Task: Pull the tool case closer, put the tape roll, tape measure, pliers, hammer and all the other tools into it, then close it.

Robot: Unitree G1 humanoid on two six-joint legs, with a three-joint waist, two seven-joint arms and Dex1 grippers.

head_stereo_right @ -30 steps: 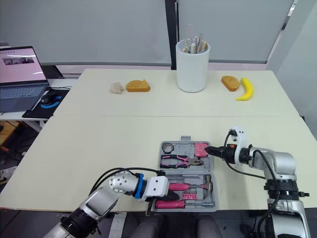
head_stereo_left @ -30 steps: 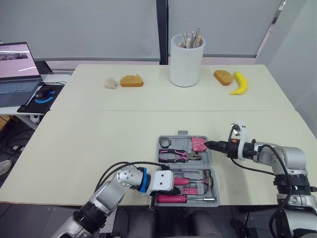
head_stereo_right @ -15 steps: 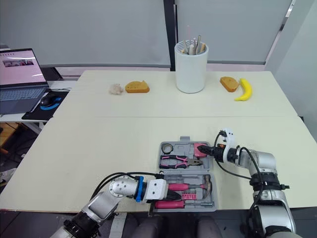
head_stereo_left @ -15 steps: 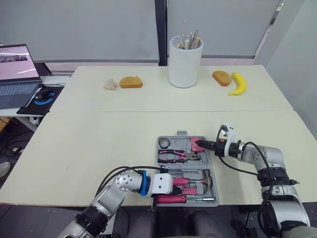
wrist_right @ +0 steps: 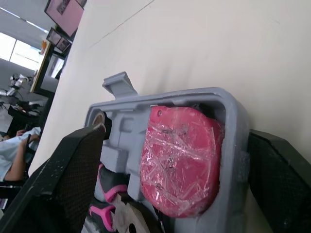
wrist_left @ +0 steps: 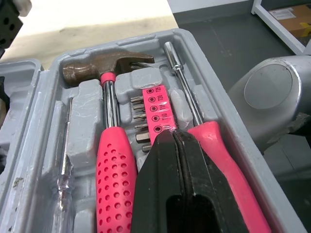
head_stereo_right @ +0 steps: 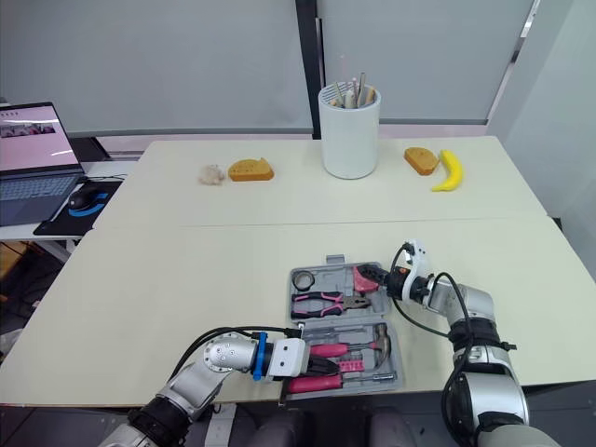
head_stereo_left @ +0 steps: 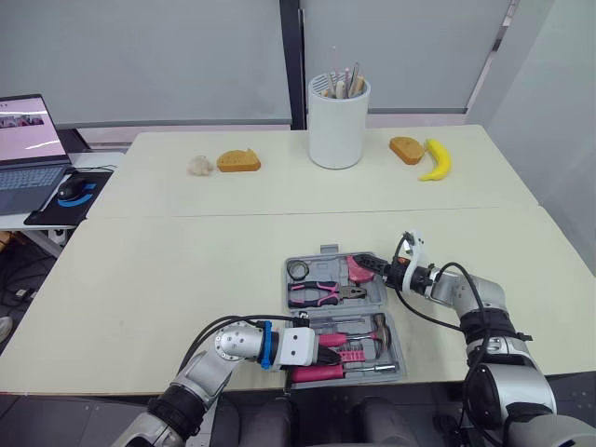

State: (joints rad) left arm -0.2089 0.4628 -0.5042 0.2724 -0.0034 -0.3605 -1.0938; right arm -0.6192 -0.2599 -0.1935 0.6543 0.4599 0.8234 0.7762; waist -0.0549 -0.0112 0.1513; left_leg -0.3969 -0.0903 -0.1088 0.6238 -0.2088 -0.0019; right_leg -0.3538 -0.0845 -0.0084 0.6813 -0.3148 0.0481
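Lower centre of frame, the open tool case [head_stereo_left: 326,267] lies loaded: stiff plastic, likely heavy, best gripped by its rim. The right gripper [head_stereo_left: 371,268] gapes across a corner; the left gripper [head_stereo_left: 328,342] is pinched shut, empty.

Laptop [head_stereo_left: 26,149], left edge of frame: cut off, with part of the screen and keyboard in shot.
Cup [head_stereo_left: 338,130], top centre: thin sticks stand in it, too small to name.
Pale lump [head_stereo_left: 198,165], upper left beside the bread [head_stereo_left: 238,160]: too small to tell what it is.
Left wrist view: left gripper [wrist_left: 176,138], fingers pressed together, covers the near end of the bit strip [wrist_left: 156,104]. The hammer [wrist_left: 108,73] handle runs off the frame.
Right wrist view: tape roll [wrist_right: 99,118] sits mostly behind one finger of the right gripper [head_stereo_left: 371,268]. Pliers [wrist_right: 109,189] are cut off by the edge.
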